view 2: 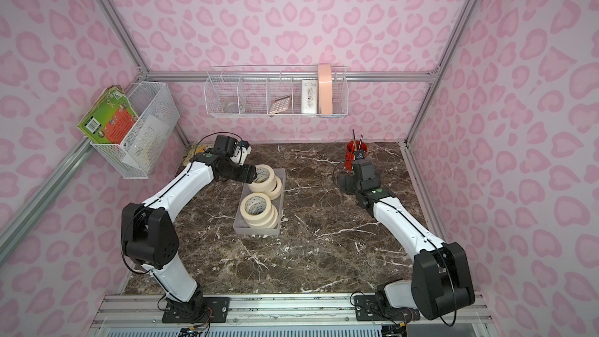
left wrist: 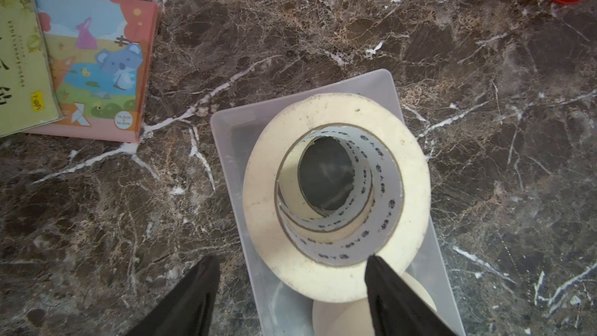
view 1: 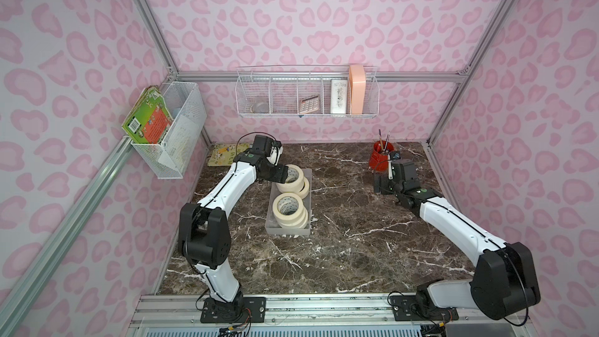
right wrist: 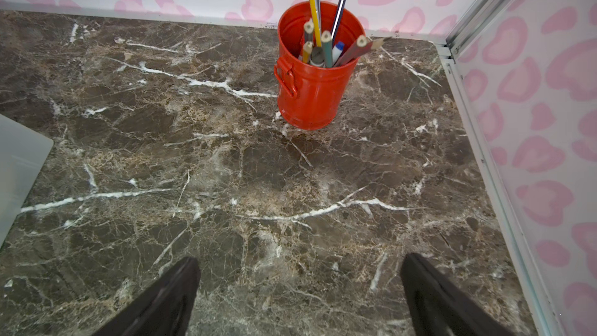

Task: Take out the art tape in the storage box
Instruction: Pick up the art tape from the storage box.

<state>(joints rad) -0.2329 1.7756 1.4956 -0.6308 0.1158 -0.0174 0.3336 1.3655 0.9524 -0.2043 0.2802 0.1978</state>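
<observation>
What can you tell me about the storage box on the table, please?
The storage box is a shallow rectangular tray of frosted, translucent grey plastic, round-cornered, lidless. It lies flat on the marbled table, long side running front to back, and holds two stacks of cream tape rolls. The open left tool hangs astride one side wall.

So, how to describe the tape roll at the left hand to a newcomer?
On the marble table lies a frosted storage box with two stacks of cream tape rolls. It is the top roll of the stack farther from the robot's bases, the only one with the left hand's black fingers astride its rim.
</observation>
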